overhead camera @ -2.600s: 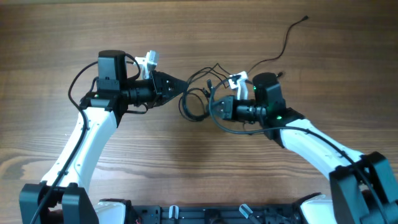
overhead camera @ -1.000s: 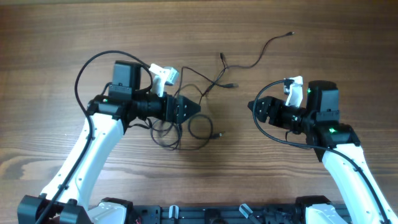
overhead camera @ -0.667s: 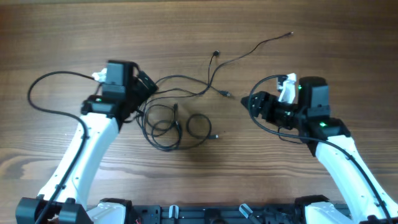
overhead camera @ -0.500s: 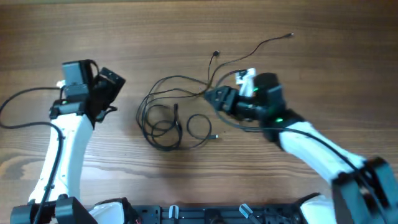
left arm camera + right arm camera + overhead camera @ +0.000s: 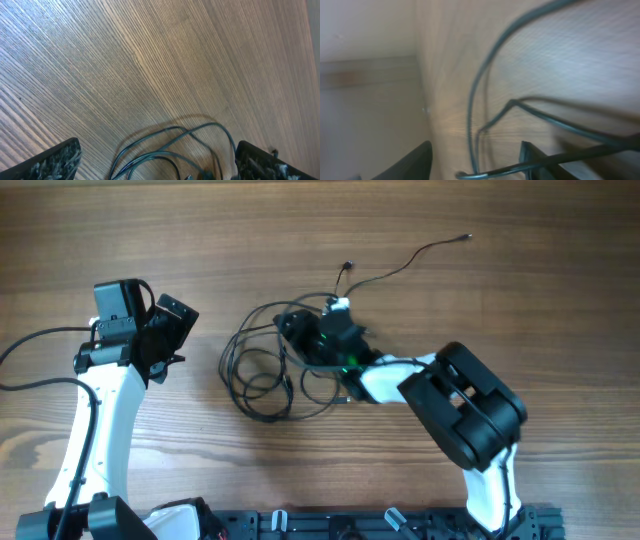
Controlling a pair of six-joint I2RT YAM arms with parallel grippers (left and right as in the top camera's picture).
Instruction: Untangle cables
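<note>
Cables (image 5: 268, 376), mid-surface: right end effector (image 5: 291, 327) arrived, half-open astride a strand; left end effector (image 5: 176, 320) withdrawn, wide, empty; pull pending.

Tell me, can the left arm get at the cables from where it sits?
Probably yes: its open fingers face the cables across bare table; the right arm covers only their far side.

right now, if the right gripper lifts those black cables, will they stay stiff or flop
Probably floppy: the cables lie in loose curls on the table. Likely light, being so thin. Overlapping loops suggest several strands may drag along together.
</note>
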